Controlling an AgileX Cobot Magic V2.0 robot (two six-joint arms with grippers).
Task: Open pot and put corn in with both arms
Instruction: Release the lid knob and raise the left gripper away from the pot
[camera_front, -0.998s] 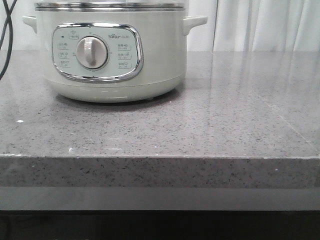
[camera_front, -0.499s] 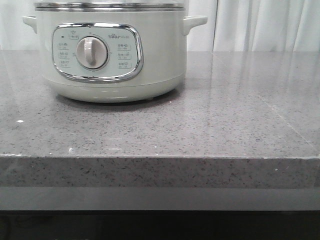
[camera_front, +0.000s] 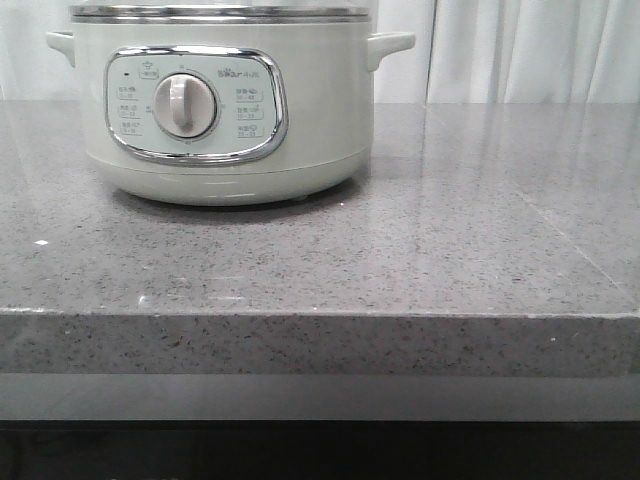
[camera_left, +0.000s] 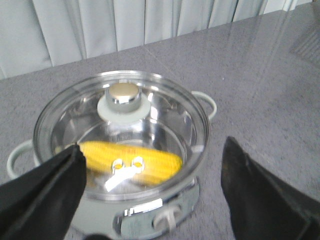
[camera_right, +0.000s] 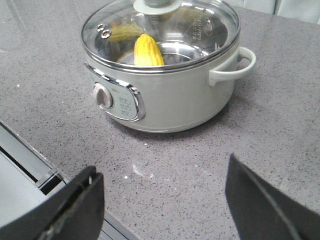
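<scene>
The pot (camera_front: 225, 110) stands at the back left of the counter, its dial facing me. Its glass lid (camera_left: 165, 117) with a round knob (camera_left: 123, 97) sits shut on the metal rim. The yellow corn (camera_left: 150, 162) lies inside, seen through the glass. My left gripper (camera_left: 152, 146) hovers above the pot, open and empty, its fingers wider apart than the lid's knob. In the right wrist view the pot (camera_right: 170, 100), lid (camera_right: 200, 30) and corn (camera_right: 147, 51) show too. My right gripper (camera_right: 164, 166) is open and empty over bare counter in front of the pot. Neither gripper shows in the front view.
The grey speckled counter (camera_front: 450, 230) stretches to the right of the pot. Its front edge (camera_front: 320, 315) runs across the front view. White curtains (camera_front: 530, 50) hang behind. The counter's edge strip (camera_right: 30, 165) shows beside my right gripper's finger.
A black cable at the left edge of the front view has gone out of sight. The pot has not moved.
</scene>
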